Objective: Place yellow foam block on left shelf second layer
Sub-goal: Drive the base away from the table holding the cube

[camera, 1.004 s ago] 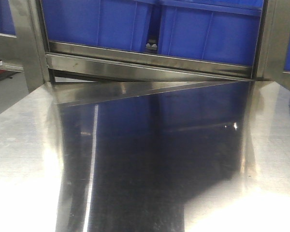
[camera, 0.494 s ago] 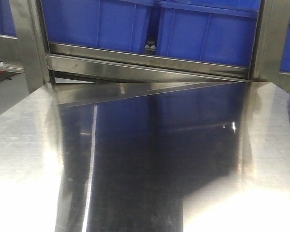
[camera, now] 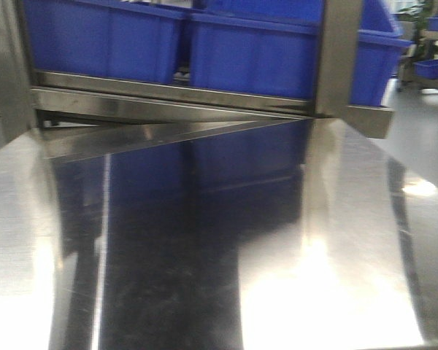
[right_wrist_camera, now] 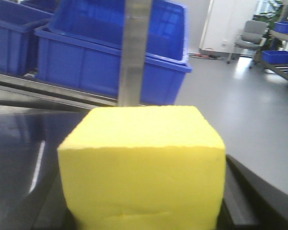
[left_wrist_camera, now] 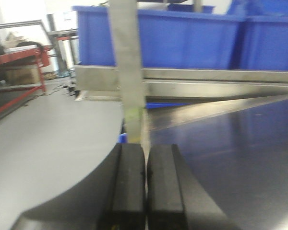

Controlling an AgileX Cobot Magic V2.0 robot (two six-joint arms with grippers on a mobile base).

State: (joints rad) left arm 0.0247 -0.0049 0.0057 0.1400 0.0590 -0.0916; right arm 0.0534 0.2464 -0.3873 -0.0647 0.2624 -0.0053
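Observation:
The yellow foam block (right_wrist_camera: 144, 163) fills the lower middle of the right wrist view. My right gripper (right_wrist_camera: 143, 203) is shut on it, with a dark finger (right_wrist_camera: 242, 201) showing on each side of the block. It hangs above a shiny steel surface (right_wrist_camera: 24, 143). My left gripper (left_wrist_camera: 145, 165) is nearly shut, its two black pads close together with nothing between them. It points at a steel shelf post (left_wrist_camera: 127, 72). Neither gripper nor the block appears in the front view.
Blue plastic bins (camera: 255, 55) stand on a steel shelf rail (camera: 168, 91) behind the reflective steel top (camera: 204, 240). A steel upright (camera: 337, 51) rises at the right. Grey floor (camera: 423, 124) lies beyond the top's right edge. A red rack (left_wrist_camera: 19, 72) stands far left.
In the front view the shelf, bins and right upright have slid leftwards. Open floor and the steel top's right edge now show on the right.

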